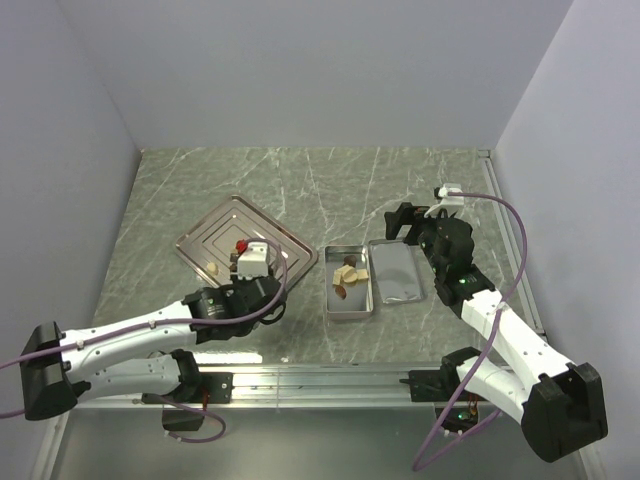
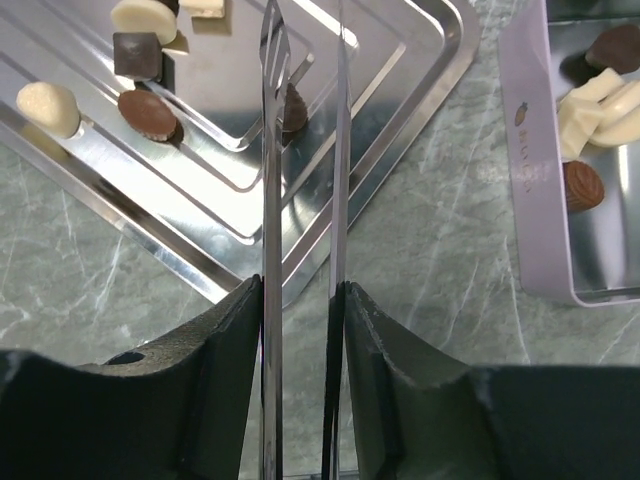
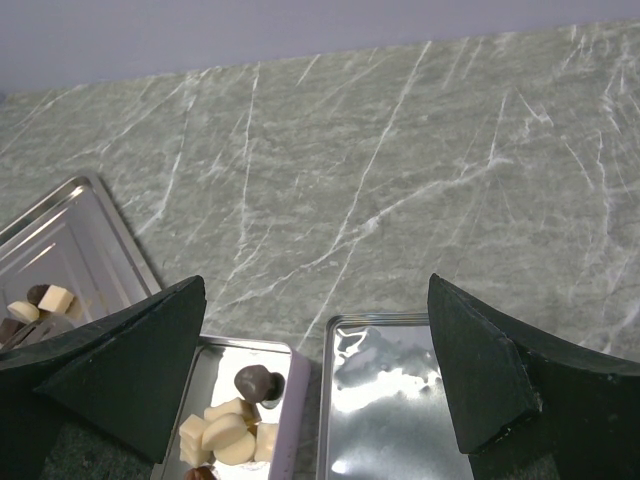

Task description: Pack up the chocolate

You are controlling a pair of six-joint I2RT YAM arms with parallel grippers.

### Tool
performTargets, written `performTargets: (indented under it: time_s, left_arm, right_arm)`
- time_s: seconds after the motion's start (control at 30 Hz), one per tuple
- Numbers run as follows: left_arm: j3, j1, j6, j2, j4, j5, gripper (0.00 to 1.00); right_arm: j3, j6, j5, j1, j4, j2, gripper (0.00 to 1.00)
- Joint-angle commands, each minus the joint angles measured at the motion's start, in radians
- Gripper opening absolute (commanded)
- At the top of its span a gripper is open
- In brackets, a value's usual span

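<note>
The worktop [image 1: 300,180] lies bare from the middle out to 12 o'clock, up to the back wall, with side walls closing it at 9 and 3. Seen from above, the ridged tray [image 1: 205,228] sits cornerwise at 9 o'clock of the tin [image 1: 349,310], its near corner leaving only a narrow strip of stone before the tin's wall. The lid [image 1: 395,270] lies just beside the tin at 3 o'clock. Both run lengthwise from 12 to 6.

The chocolate is split between the two. Several lumps lie loose on the tray [image 2: 148,113] and more in the tin's far end [image 2: 583,185], where the cream sticks slant roughly from 8 to 2.

The left end effector [image 2: 303,40] hangs over the tray's corner, blades a narrow gap apart. A dark lump [image 2: 293,110] shows against the left blade only and is not pinched. The right end effector [image 3: 315,300] hovers beyond the lid's far end, spread wide with nothing between.
</note>
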Motion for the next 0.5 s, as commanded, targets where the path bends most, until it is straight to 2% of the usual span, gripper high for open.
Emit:
performTargets:
  time_s: [0.0, 0.17, 0.47]
  left_arm:
    - [0.032, -0.020, -0.069, 0.000, -0.060, -0.051, 0.43]
    - [0.051, -0.071, -0.169, 0.032, -0.138, -0.120, 0.44]
    - [0.055, -0.086, -0.169, 0.072, -0.147, -0.087, 0.43]
  right_arm:
    - [0.050, -0.010, 0.001, -0.002, 0.015, 0.003, 0.98]
    - [0.050, -0.010, 0.001, -0.003, 0.015, 0.004, 0.98]
    - [0.053, -0.010, 0.002, -0.005, 0.014, 0.004, 0.98]
